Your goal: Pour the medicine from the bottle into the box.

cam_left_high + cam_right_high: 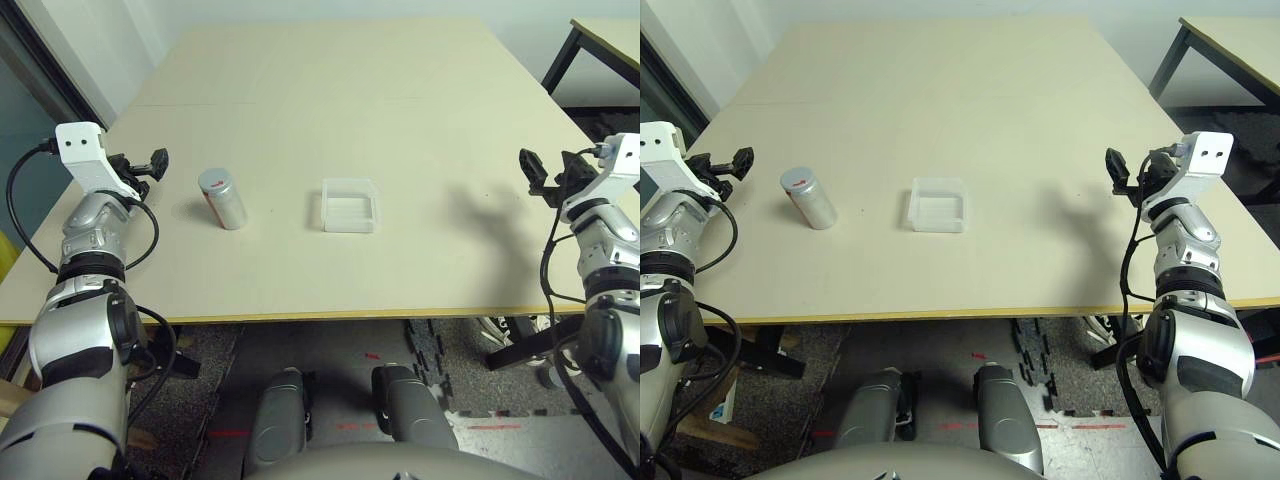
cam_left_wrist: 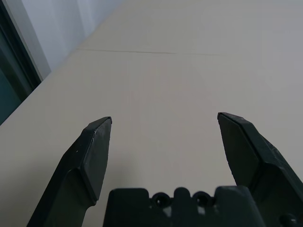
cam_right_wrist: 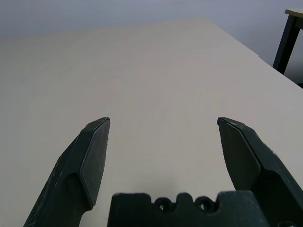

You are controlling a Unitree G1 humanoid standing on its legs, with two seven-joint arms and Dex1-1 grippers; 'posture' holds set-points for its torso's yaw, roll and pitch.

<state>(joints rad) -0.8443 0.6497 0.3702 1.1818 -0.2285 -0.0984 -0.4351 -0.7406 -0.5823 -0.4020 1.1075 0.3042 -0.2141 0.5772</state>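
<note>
With the small silver-grey cylindrical bottle (image 1: 224, 202) still to be uncapped and poured, both grippers' black fingers (image 2: 97, 158) stand open.

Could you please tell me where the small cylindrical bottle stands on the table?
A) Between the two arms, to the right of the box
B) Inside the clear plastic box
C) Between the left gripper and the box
C: the silver-grey cylindrical bottle stands between the black-fingered left gripper and the clear, shallow square plastic box, apart from both.
</note>
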